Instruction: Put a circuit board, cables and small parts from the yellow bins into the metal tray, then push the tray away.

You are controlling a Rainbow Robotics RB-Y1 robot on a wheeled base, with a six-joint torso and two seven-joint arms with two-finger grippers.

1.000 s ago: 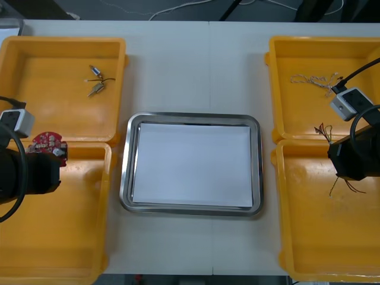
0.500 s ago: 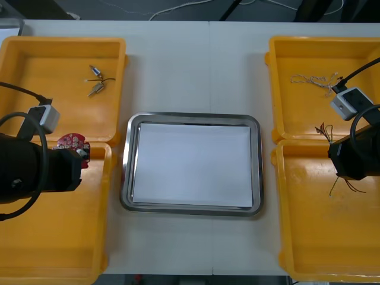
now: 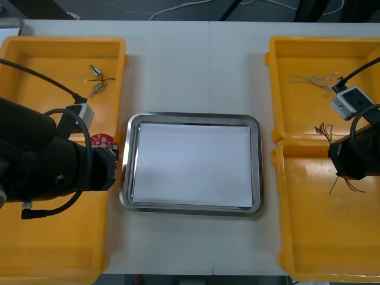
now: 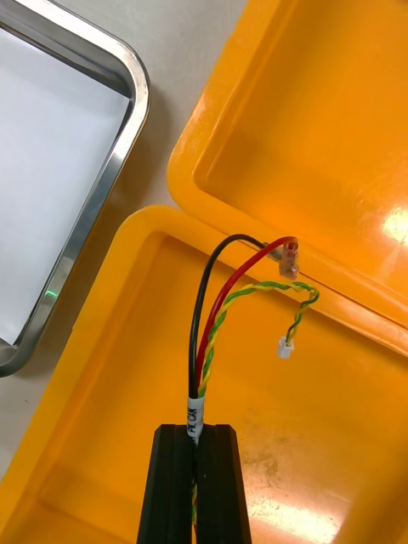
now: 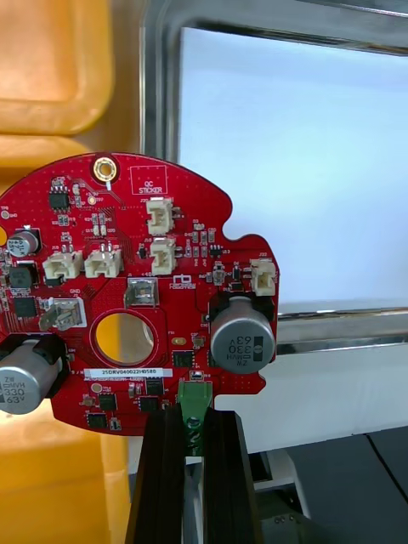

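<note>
Left pincer (image 5: 194, 421): it was clamped on the lower edge of the round red circuit board (image 5: 136, 289), at a green connector, with the board standing up past its fingertips.
What changed: within the last second the left arm had swept the board inward from above the left yellow bins (image 3: 59, 237) toward the middle of the surface.
Board's place: it sat at the pincer's tip, lifted, just beside the left rim of the metal tray (image 3: 191, 116) and not yet over the white inside.
Tray: it lay directly ahead of the left pincer, and its white lining held nothing.
Meaning for the task: the pick looked done and the carry nearly so. A little more reach inward should bring the board over the lining for release.
Small metal parts (image 3: 95, 80): they lay untouched in the far left bin, beyond the left pincer.
Right pincer (image 4: 195, 433): it was closed on a cable bundle (image 4: 212, 323) of black, red and twisted yellow-green wires. It had held its place over the near right bin (image 4: 110, 399), seemingly waiting its turn.
</note>
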